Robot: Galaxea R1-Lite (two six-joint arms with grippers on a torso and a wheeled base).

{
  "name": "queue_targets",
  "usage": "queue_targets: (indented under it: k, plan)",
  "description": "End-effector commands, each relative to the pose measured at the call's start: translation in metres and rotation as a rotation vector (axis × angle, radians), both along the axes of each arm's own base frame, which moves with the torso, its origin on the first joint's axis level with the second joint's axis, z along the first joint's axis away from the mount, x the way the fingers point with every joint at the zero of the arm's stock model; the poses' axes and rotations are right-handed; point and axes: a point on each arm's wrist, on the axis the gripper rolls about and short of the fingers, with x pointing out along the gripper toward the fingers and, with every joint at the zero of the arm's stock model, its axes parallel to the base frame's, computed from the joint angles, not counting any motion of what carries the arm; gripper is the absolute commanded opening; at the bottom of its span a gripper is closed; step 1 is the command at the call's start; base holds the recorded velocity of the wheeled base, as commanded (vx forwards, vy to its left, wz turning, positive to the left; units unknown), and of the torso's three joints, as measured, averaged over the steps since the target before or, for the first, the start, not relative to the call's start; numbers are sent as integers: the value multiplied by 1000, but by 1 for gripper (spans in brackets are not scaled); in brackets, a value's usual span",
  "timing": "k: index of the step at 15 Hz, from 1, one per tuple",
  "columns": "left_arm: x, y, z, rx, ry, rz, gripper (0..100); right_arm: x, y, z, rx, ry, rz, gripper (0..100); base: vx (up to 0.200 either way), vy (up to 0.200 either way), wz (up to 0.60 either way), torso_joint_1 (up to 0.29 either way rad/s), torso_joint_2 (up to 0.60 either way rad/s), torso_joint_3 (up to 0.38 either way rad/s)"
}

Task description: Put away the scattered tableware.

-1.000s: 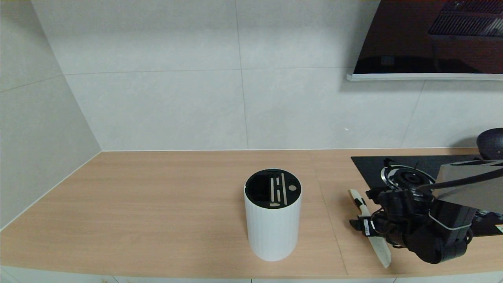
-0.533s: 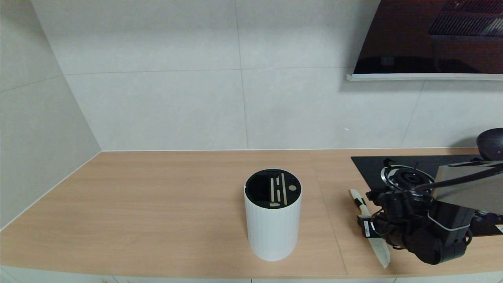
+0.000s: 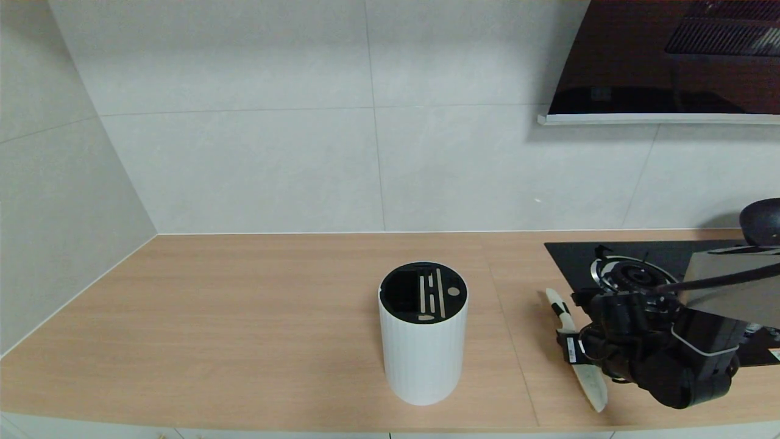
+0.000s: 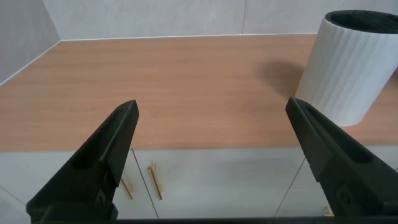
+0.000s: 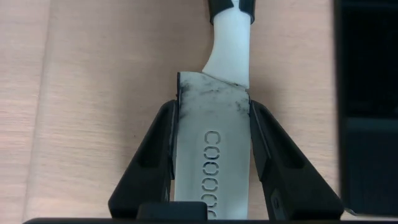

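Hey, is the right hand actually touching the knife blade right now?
Touching. In the right wrist view the fingers of the right hand press against both edges of the knife blade, with no gap on either side.

Knife blade (image 5: 212,143) marks: no legible txt

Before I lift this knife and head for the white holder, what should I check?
1. Right gripper clamps both edges of the knife blade: ok.
2. Grip sits on the blade, not the handle; likely awkward for slotting: not ok.
3. Holder upright, top slots unblocked: ok.
4. Counter between knife and holder bare: ok.
5. Left gripper open, clear of holder: ok.
6. Knife off the counter: cannot tell.
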Motion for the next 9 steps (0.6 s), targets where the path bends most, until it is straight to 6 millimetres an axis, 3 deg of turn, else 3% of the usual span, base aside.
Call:
queue_targets:
  k: [1, 3, 5, 7, 8, 9]
  plan:
    - [0, 0, 0, 3, -2, -6, 100, -12, 1, 56, 28, -139, 14, 0, 0, 0, 0, 0, 0, 0]
    - [-5, -2, 20, 19, -49, -105, 100, -22, 8, 98, 50, -243, 40, 0, 0, 0, 0, 0, 0, 0]
    - [-1, -7, 72, -34, 33, -344, 100, -26, 20, 152, 84, -356, 85, 0, 0, 0, 0, 0, 0, 0]
    - [26, -10, 109, -72, 134, -470, 100, -29, 34, 190, 99, -378, 127, 0, 0, 0, 0, 0, 0, 0]
    - [55, -12, 136, -87, 193, -520, 100, -37, 43, 213, 112, -399, 161, 0, 0, 0, 0, 0, 0, 0]
    - [66, -12, 145, -94, 210, -532, 100, -41, 47, 219, 120, -416, 174, 0, 0, 0, 0, 0, 0, 0]
